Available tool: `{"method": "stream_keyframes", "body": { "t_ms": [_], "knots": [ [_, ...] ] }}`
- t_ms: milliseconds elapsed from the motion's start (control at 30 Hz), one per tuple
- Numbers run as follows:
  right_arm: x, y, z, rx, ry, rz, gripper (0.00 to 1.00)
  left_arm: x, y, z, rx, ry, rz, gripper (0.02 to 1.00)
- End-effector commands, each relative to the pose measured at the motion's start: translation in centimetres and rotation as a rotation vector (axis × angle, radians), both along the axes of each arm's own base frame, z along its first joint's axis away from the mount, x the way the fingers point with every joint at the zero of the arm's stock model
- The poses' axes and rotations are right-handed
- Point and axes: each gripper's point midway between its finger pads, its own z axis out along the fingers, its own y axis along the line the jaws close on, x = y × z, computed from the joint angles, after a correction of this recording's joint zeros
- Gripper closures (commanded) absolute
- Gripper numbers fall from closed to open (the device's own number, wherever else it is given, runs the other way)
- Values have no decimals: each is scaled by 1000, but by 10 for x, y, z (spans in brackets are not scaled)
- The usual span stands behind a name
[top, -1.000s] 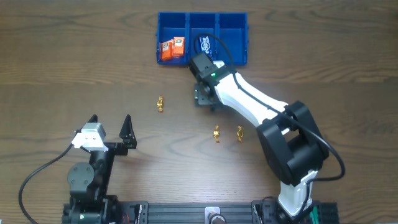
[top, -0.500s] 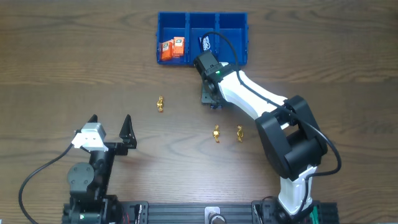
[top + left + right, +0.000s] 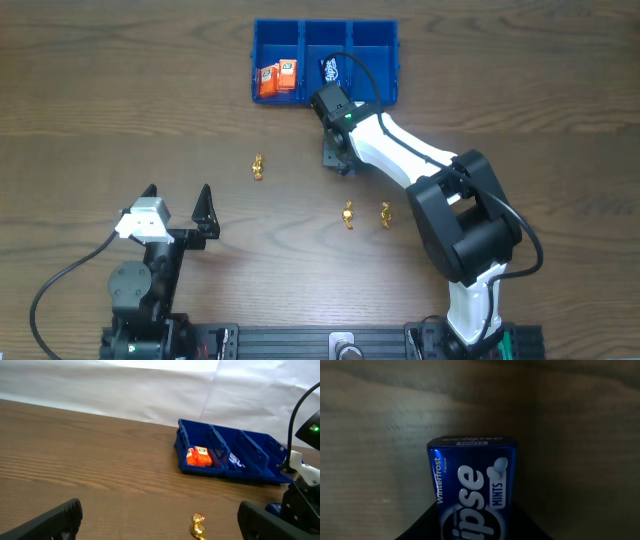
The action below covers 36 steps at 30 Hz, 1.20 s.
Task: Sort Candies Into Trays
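On the table (image 3: 120,90): brown wood surface carrying a tray, loose sweets and both arms.
Right gripper (image 3: 337,158): low over the wood, just outside the tray's near wall, fingers clamped on a blue mint box (image 3: 472,490).
Left gripper (image 3: 178,205): near its base, well apart from the sweets, fingers spread wide, nothing between them.
Blue tray (image 3: 376,60): three compartments at the far edge.
Orange candies (image 3: 277,78): left compartment.
Second mint box (image 3: 331,69): middle compartment.
Gold candies: one (image 3: 258,166) alone, two (image 3: 348,215) (image 3: 385,213) side by side nearer the arms.
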Motion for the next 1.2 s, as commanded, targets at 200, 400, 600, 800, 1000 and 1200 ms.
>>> {"method": "stream_keyframes", "body": {
  "t_ms": [200,400,600,800,1000,1200],
  "knots": [
    [45,24,122,4,-252,11,759,-1,-2,-16,6,47,-12,20],
    [102,31,203,71,-445,-8,763,-1,-2,-16,6,47,-12,23],
    [156,40,197,67,-527,-37,766,-1,-2,-16,6,47,-12,20],
    [177,33,151,20,-490,-60,752,-1,-2,-16,6,47,-12,20],
    [180,31,138,-2,-479,-61,720,-1,-2,-16,6,47,-12,20],
    [181,31,138,-3,-485,-62,608,-1,-2,-16,6,47,-12,20]
  ]
}}
